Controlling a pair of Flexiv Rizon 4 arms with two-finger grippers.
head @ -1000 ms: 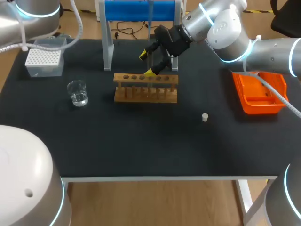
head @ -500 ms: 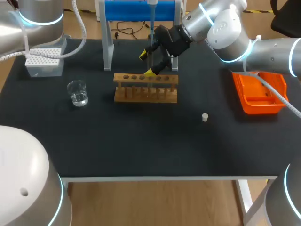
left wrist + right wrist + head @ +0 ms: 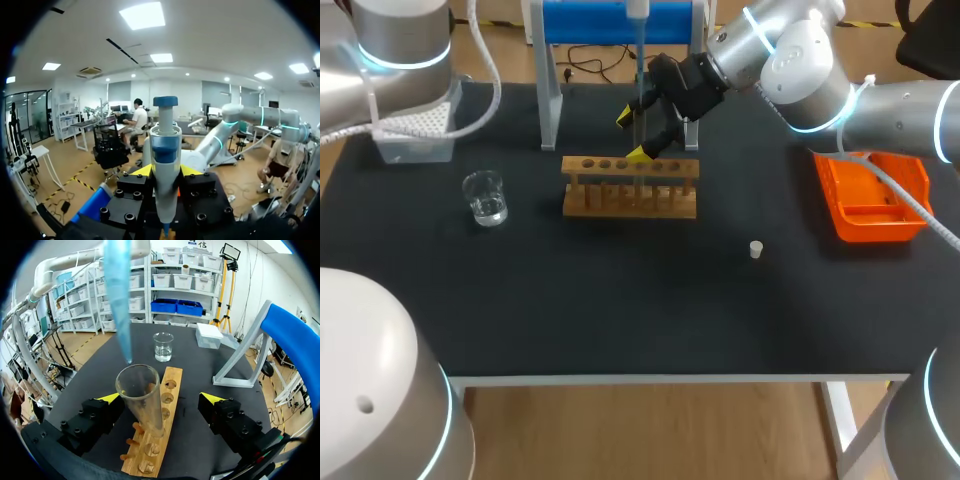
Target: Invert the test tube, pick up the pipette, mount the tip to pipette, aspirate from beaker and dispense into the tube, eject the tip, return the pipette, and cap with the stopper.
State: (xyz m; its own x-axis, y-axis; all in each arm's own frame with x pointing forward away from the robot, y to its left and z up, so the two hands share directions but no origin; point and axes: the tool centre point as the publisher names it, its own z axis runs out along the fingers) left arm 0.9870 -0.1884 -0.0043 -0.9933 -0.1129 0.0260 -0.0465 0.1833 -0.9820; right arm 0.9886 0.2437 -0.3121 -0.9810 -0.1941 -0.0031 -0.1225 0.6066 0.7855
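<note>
In the left wrist view my left gripper is shut on the white and blue pipette, which stands upright between its fingers. The head view shows the pipette coming down from the far edge, above the wooden rack. Its blue tip hangs just over the mouth of the glass test tube, which stands upright in the rack. My right gripper is open, one finger on each side of the tube and apart from it. A small white stopper lies on the mat to the rack's right.
A glass beaker with liquid stands left of the rack. The tip box sits at the far left, partly under my left arm. An orange bin is at the right. A blue stand rises behind the rack.
The pipette has come into the head view from the far edge and lowered over the tube. My left arm has swung across the tip box. The right arm has not moved.
</note>
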